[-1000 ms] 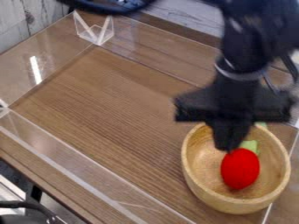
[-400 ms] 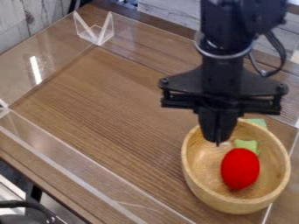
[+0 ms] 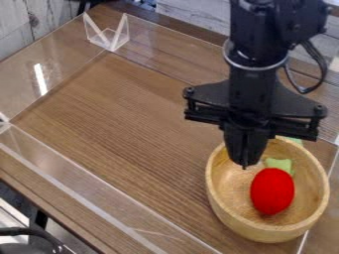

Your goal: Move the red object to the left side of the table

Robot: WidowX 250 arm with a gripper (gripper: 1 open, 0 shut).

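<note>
The red object [image 3: 273,190], a matte red toy fruit with a green leafy bit [image 3: 280,164] behind it, lies inside a round light wooden bowl [image 3: 233,213] at the table's near right. My gripper [image 3: 247,156] points straight down over the bowl's left rim, just up and left of the fruit and apart from it. Its black fingers are pressed together and shut, with nothing between them. A black crossbar on the wrist spans above the bowl.
The brown wood-grain table [image 3: 119,119] stretches to the left of the bowl. Clear acrylic walls [image 3: 59,174] edge it at front and left. A small clear stand [image 3: 106,32] sits at the far left corner.
The wrist has rolled, swinging the black crossbar round, and the arm stands more upright over the bowl. The fruit and bowl have not moved. The gripper stays shut.
</note>
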